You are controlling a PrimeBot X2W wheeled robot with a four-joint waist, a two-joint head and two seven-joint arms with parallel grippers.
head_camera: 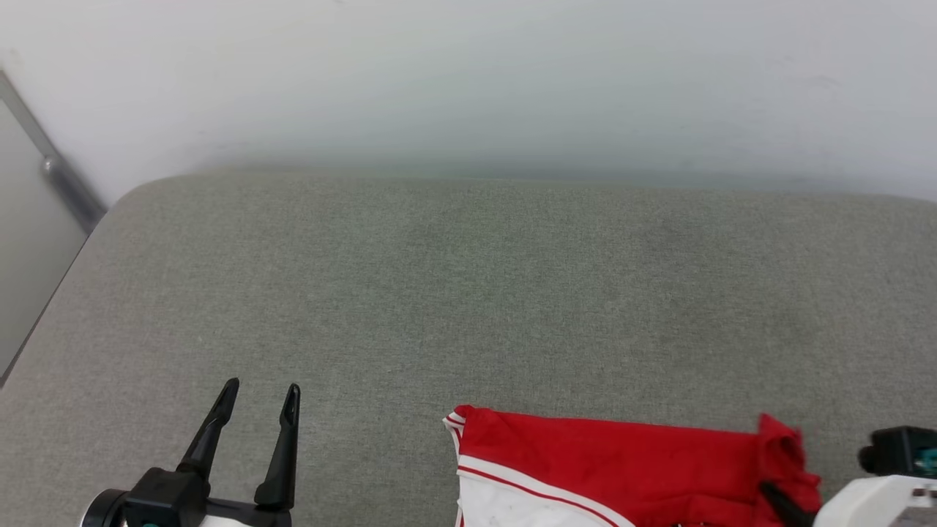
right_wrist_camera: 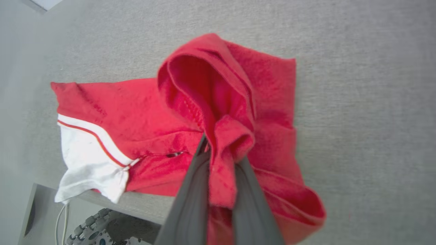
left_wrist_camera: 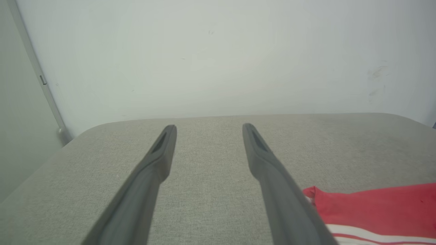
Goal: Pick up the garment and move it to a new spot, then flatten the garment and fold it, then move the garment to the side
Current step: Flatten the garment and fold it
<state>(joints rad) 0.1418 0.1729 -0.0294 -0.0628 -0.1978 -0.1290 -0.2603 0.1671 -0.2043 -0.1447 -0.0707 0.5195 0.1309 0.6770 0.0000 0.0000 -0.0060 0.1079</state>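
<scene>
Lower left of head view: left gripper over the grey fabric worktop, jaws spread wide, holding nothing. Bottom centre to right: red jersey with a white sleeve lies partly folded on the worktop. Lower right: right gripper, jaws pinched tight on a red fold.

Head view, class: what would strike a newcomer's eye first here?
The bright red fabric garment with a white striped sleeve lies partly folded at the near edge of the grey woven surface. The right gripper pinches a fold of it; the left gripper stands open beside it.
</scene>
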